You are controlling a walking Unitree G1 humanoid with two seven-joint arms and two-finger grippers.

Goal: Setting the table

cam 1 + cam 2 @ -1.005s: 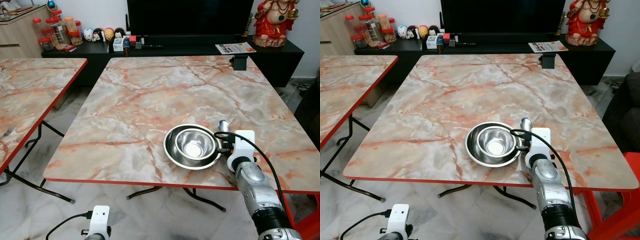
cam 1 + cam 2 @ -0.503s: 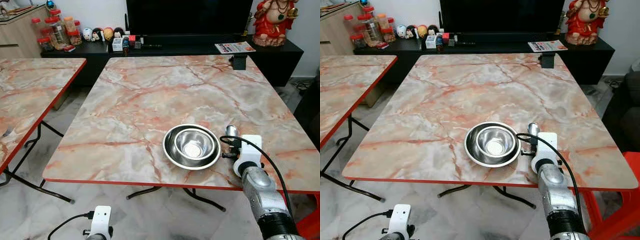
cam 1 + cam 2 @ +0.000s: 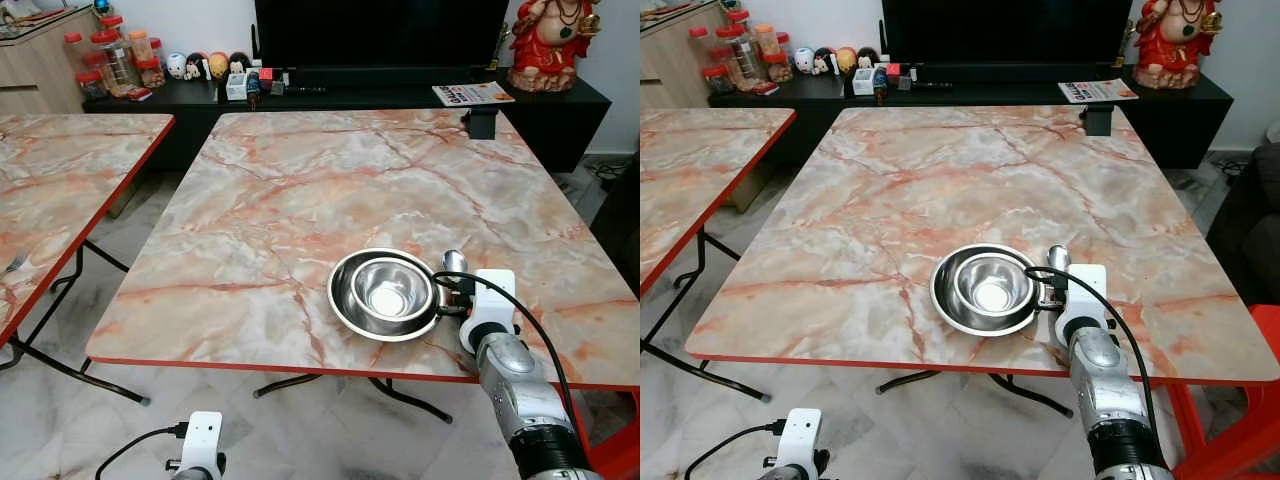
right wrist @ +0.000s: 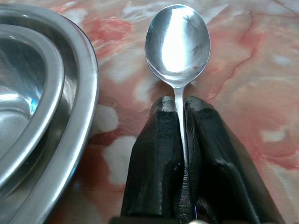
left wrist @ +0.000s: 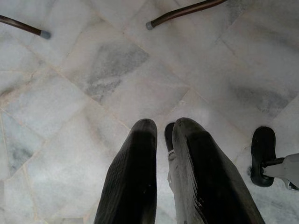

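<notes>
- A steel spoon (image 4: 178, 44) is pinched by its handle between the two closed black fingers of the right gripper (image 4: 180, 109); the tight clamp is made plain by the right wrist view, while in the head views the fingers are largely masked by the white wrist housing.
- The spoon's bowl (image 3: 455, 262) is seen just beside the plate's rim, at about 3 o'clock of it, pointing toward 12 o'clock; whether it touches the tabletop cannot be told.
- A small steel bowl (image 3: 391, 288) is nested in a wider steel plate (image 3: 345, 305) near the 6 o'clock edge of the marble table (image 3: 300, 190).
- In the right wrist view the plate (image 4: 81, 93) and bowl (image 4: 28, 93) are cut off, with marble visible between plate rim and spoon.
- The left gripper (image 5: 161, 128) is shown hanging over pale floor tiles (image 5: 93, 70), its fingers nearly together with nothing between them.
- A second marble table (image 3: 60, 180) is seen at 9 o'clock.
</notes>
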